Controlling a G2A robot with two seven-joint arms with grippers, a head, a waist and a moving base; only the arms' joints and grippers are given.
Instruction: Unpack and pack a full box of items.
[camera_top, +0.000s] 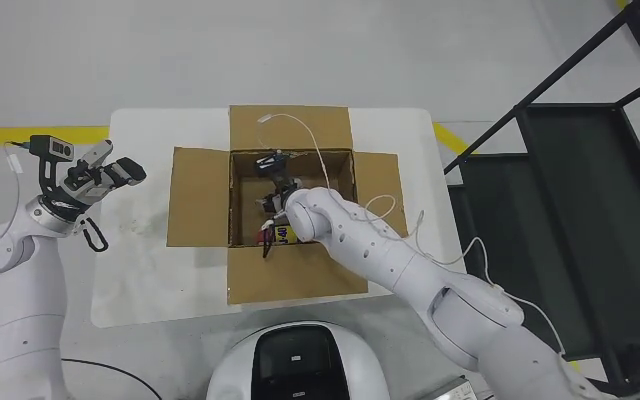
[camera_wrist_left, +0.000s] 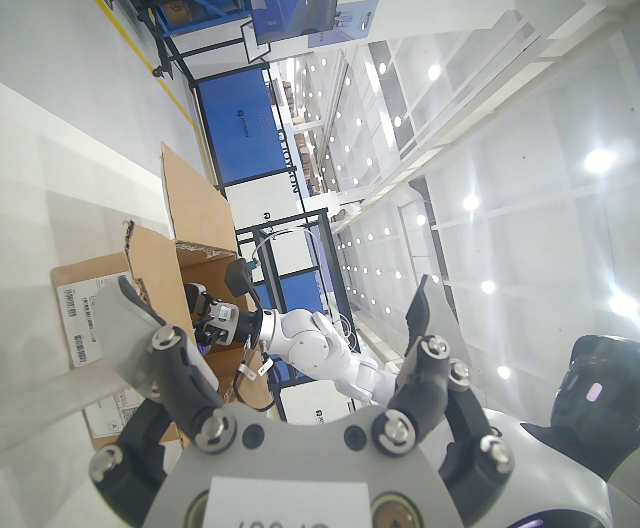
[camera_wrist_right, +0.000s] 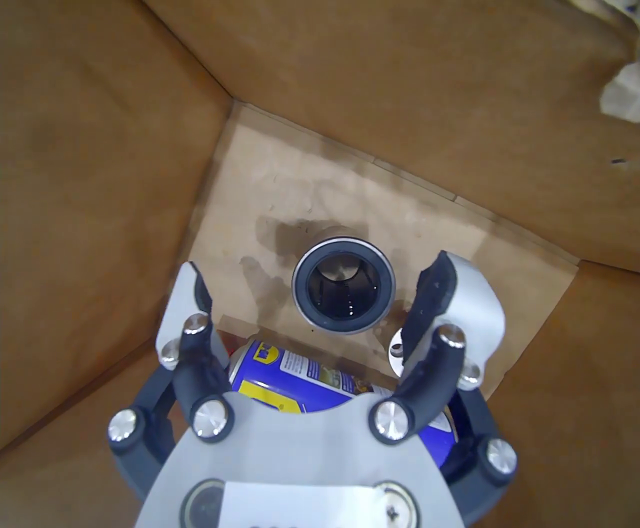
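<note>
Down inside the box (camera_wrist_right: 100, 150), closest to us, our right gripper (camera_wrist_right: 316, 277) hangs with its jaws spread wide and nothing between them. Just under it a can (camera_wrist_right: 310, 375) lies on its side on the box floor, its label blue and yellow; print shows there, which we leave unread. Beyond the can a ring (camera_wrist_right: 344, 292) stands on end, mouth up, and the jaws frame it without touching; we judge the spread is set to take the ring by its round wall, likely the next piece to lift out. A small disc (camera_wrist_right: 396, 350) sits beside the ring. Farther off, past the box's side flap, our left gripper (camera_top: 117, 160) hangs wide open and empty over the table (camera_top: 130, 280) edge, probably to leave the box mouth free. White barcode stickers (camera_wrist_left: 82, 320) sit on the box's flap, too small for us to read
</note>
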